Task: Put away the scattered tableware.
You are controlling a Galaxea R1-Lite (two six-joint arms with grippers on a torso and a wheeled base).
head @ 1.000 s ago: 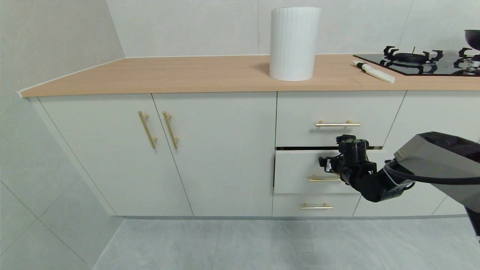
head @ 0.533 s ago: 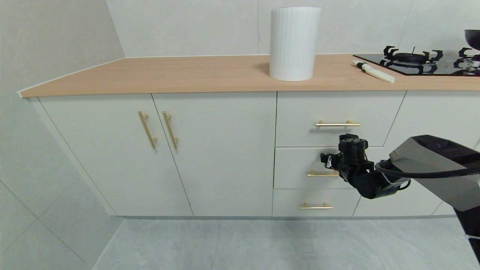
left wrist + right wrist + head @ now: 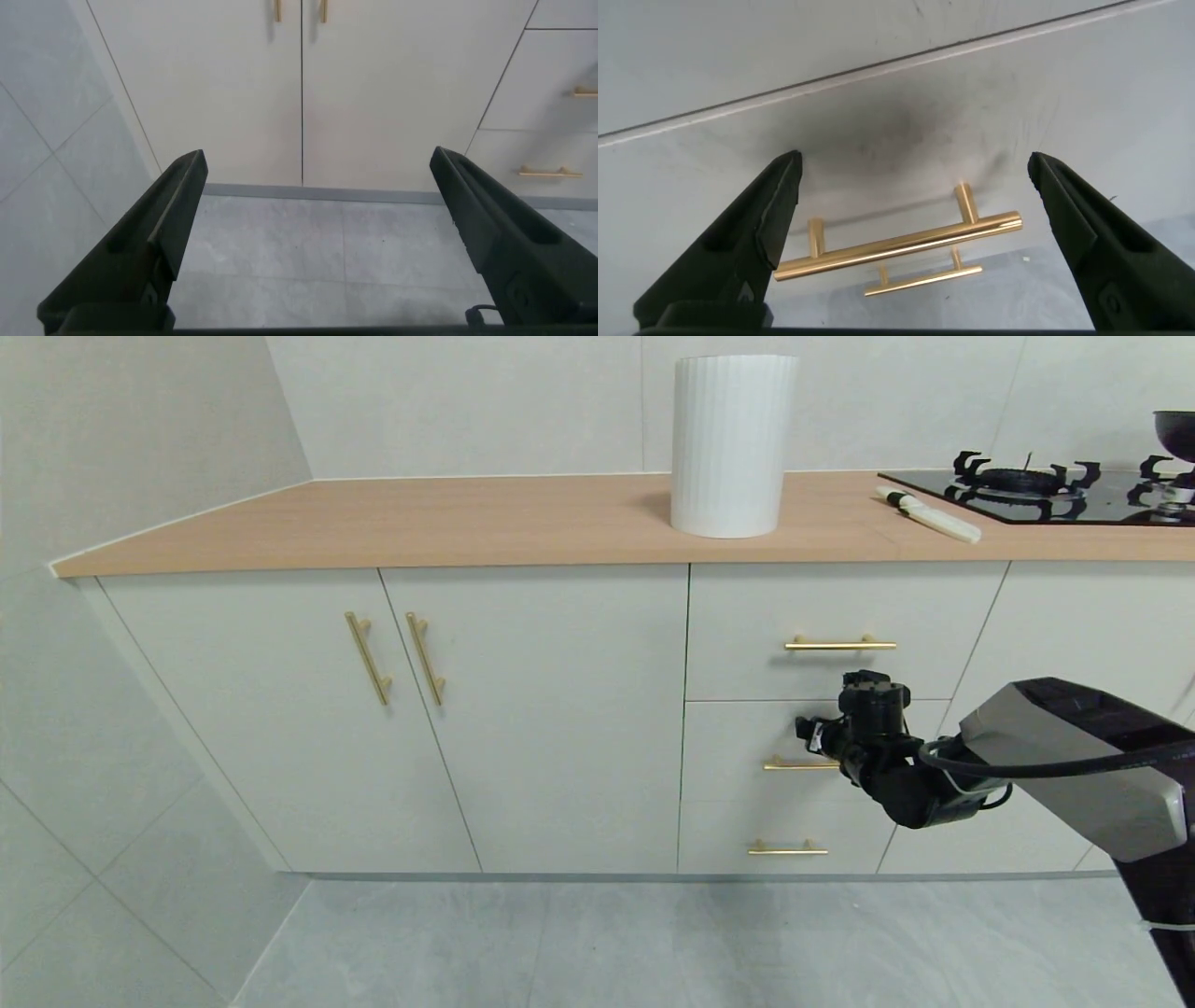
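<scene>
The right jaws stand released, spread wide to either side of the brass handle (image 3: 896,245) of the middle drawer (image 3: 738,747), which sits flush with its neighbours. The bar lies between them and just ahead, not gripped. I judge the step in hand to be pushing that drawer shut. To do it well, the jaws should stay open and press the drawer front squarely home. They should then back away empty, leaving the drawer shut, without lifting or twisting.

The left jaws are released too, hanging over the grey floor (image 3: 299,252) with nothing between them.

The tableware to stow, what looks to be a white knife (image 3: 929,515), lies well above the right jaws on the wooden bench (image 3: 420,523). It sits between a ribbed white canister (image 3: 734,443) and a black hob (image 3: 1046,495). The cupboard fronts are pale and the walls tiled.
</scene>
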